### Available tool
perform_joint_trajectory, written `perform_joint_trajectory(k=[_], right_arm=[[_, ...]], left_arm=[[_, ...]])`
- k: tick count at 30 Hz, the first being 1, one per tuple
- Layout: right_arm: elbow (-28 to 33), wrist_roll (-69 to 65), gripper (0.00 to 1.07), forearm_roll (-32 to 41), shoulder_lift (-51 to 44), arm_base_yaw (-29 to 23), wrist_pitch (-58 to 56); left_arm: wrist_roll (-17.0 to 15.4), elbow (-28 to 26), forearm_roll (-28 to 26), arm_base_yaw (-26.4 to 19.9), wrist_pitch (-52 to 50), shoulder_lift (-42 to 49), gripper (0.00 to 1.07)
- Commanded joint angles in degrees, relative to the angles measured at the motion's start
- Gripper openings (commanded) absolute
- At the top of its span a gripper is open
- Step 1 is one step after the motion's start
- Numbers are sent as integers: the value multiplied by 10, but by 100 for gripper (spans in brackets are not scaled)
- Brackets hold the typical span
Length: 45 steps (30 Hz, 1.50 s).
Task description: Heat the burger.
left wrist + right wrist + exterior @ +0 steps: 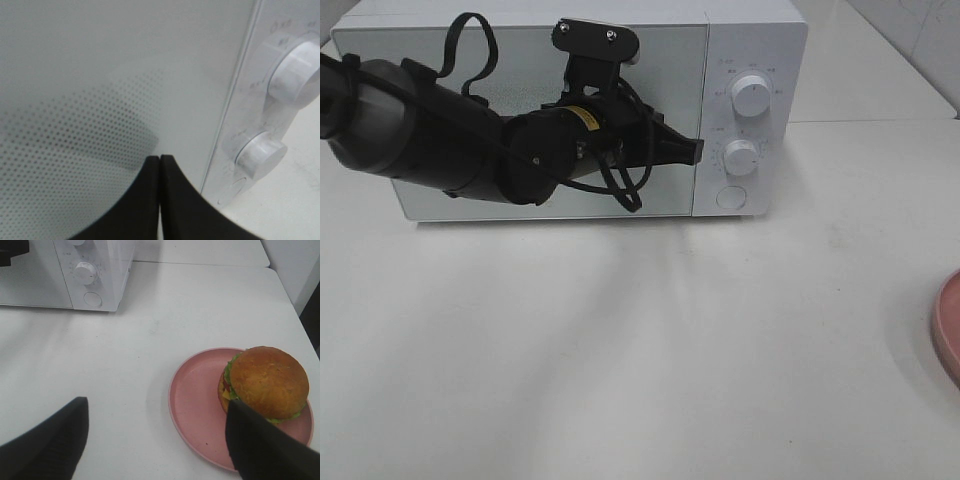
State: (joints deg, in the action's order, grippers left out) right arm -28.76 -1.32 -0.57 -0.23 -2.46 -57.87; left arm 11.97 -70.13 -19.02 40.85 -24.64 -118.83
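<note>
1. The left gripper point(696, 150) is pressed together, with nothing in it. It is right up at the front of the white microwave point(760, 40), near the line where the door point(530, 50) meets the knob panel. The door looks shut.
2. The right gripper point(155, 440) is spread wide and holds nothing. It hangs over the bench point(200, 300), with one finger just in front of the burger point(265, 382).
3. The burger sits on a pink plate point(192, 405), toward one side of it, not in the middle. The plate is on the bench, well apart from the microwave.
4. What could go wrong: the closed left gripper could slip off the smooth door and not get it open. I cannot tell if the tip is touching the door or only near it.
5. It could also bump the lower knob point(741, 156) or the round button point(731, 197) next to it, because they are just beside the tip.
6. If the right gripper grabs too hard, the soft burger could get squashed. If it pushes the plate edge, the burger could slide, since it sits off to one side.
7. In the way: the shut door blocks the inside. The left arm point(440, 140) reaches across the door front, so it may block the door when it swings.
</note>
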Motion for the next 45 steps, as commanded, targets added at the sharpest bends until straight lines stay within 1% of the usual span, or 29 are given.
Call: perform_joint_trajectory(k=[1, 5, 9, 10, 11, 12, 14, 16, 17, 18, 19, 20, 21, 22, 23, 24, 25, 26, 27, 28, 30, 31, 33, 36, 38, 39, 41, 44, 45], right_arm=[[2, 6, 75, 2, -15, 4, 9], [2, 6, 75, 2, -15, 4, 9], [2, 6, 75, 2, -15, 4, 9], [2, 6, 75, 2, -15, 4, 9], [2, 6, 75, 2, -15, 4, 9], [2, 6, 75, 2, -15, 4, 9], [2, 6, 75, 2, -15, 4, 9], [2, 6, 75, 2, -15, 4, 9], [2, 6, 75, 2, -15, 4, 9], [2, 6, 75, 2, -15, 4, 9], [2, 6, 75, 2, -15, 4, 9], [2, 6, 75, 2, -15, 4, 9], [2, 6, 75, 2, -15, 4, 9], [2, 6, 75, 2, -15, 4, 9], [2, 6, 75, 2, -15, 4, 9], [2, 6, 75, 2, -15, 4, 9], [2, 6, 75, 2, -15, 4, 9], [2, 6, 75, 2, -15, 4, 9], [2, 6, 75, 2, -15, 4, 9], [2, 6, 75, 2, -15, 4, 9], [2, 6, 75, 2, -15, 4, 9], [2, 6, 75, 2, -15, 4, 9], [2, 6, 75, 2, -15, 4, 9], [2, 6, 75, 2, -15, 4, 9], [2, 6, 75, 2, -15, 4, 9], [2, 6, 75, 2, -15, 4, 9], [2, 6, 75, 2, -15, 4, 9], [2, 6, 75, 2, -15, 4, 9], [2, 6, 75, 2, -15, 4, 9]], left_arm=[[-3, -18, -38, -29, -40, 12, 0], [-3, -18, -26, -9, 19, 30, 0], [-2, -18, -21, 5, 46, 38, 0], [-2, -18, -12, 13, 78, 42, 0], [-2, -18, -12, 13, 78, 42, 0], [-2, -18, -2, 22, 115, 48, 0], [-2, -18, 2, 25, 132, 49, 0], [-2, -18, 10, 34, 198, 58, 10], [-2, -18, 10, 34, 198, 58, 10], [-3, -18, 10, 35, 250, 64, 23], [-4, -18, 10, 37, 297, 73, 42], [-4, -18, 10, 37, 297, 73, 42], [-4, -18, 10, 37, 316, 77, 55], [-4, -18, 10, 37, 316, 77, 55], [-10, -18, 7, 37, 354, 84, 78], [-18, -18, 7, 37, 379, 89, 88], [-18, -18, 7, 37, 379, 89, 88], [-26, -18, 9, 37, 427, 97, 102], [-31, -18, 10, 37, 457, 102, 102], [-31, -18, 10, 37, 457, 102, 102], [-33, -18, 14, 36, 548, 123, 102], [-33, -18, 14, 36, 548, 123, 102], [-33, -18, 30, 36, 611, 142, 102], [-33, -18, 37, 36, 635, 149, 102], [-33, -18, 43, 36, 743, 184, 102], [-33, -18, 43, 36, 743, 184, 102], [-33, -18, 48, 36, 792, 211, 102], [-34, -18, 53, 36, 802, 219, 102], [-52, -18, 76, 36, 816, 235, 102]])
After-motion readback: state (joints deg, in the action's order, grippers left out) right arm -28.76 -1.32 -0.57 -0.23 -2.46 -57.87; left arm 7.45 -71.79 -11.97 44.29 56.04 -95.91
